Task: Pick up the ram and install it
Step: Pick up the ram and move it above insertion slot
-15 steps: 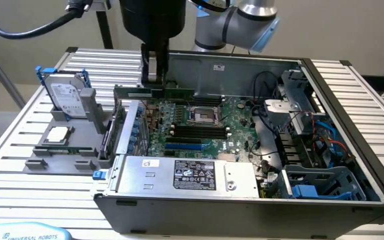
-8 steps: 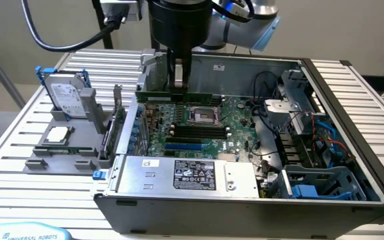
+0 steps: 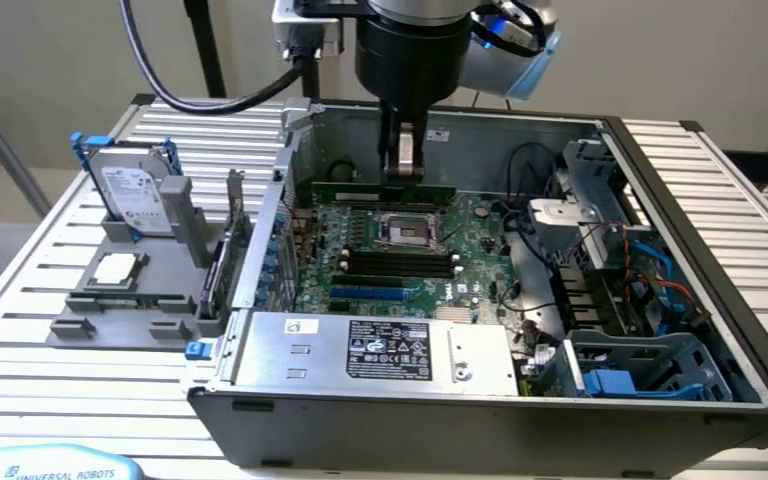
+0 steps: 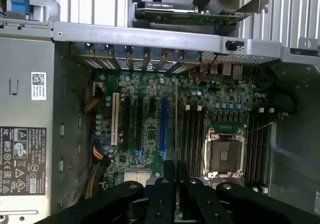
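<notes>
Slatted tabletop [image 3: 64,390] carries an open computer case [image 3: 491,420], laid flat so the motherboard [image 3: 451,270] faces up. Nearest is the power supply [image 3: 371,350], then the bare processor socket [image 3: 404,232]. Beyond it the end effector [image 3: 404,165] pinches the ram [image 3: 351,190] by its top edge. The stick is level and parallel to the far slots, probably to line it up for seating. It doesn't touch them.

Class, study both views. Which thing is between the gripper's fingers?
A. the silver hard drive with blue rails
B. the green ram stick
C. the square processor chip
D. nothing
B: the gripper is shut on the ram above the motherboard, while the hard drive and the processor chip sit on the grey holder outside the case.
</notes>
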You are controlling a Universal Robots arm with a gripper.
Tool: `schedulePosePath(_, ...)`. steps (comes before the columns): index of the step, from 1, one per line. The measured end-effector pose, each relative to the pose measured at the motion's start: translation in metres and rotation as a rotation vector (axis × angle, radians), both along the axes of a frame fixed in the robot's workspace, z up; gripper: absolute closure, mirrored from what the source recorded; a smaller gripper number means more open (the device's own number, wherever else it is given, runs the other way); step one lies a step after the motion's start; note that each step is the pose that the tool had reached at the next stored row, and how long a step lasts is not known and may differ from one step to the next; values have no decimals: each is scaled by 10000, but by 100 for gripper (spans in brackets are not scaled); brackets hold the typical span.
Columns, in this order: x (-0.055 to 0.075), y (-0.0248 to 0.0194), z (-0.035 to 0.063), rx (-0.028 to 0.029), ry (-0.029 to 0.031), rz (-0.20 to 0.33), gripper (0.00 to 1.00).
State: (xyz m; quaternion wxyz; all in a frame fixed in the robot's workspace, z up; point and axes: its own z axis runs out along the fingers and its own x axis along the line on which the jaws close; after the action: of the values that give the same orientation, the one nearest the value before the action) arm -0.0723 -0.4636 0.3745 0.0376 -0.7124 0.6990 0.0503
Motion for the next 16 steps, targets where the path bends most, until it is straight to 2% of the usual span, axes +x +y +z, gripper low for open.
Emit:
schedulePosePath(7, 90, 306, -117, 0, -1, -1, 87)
schedulePosePath(9, 92, 379, -154, 1, -1, -1, 87)
schedulePosePath(13, 93, 487, -226, 2, 0, -17, 87)
schedulePosePath(16, 96, 515, -281, 2, -1, -128, 87)
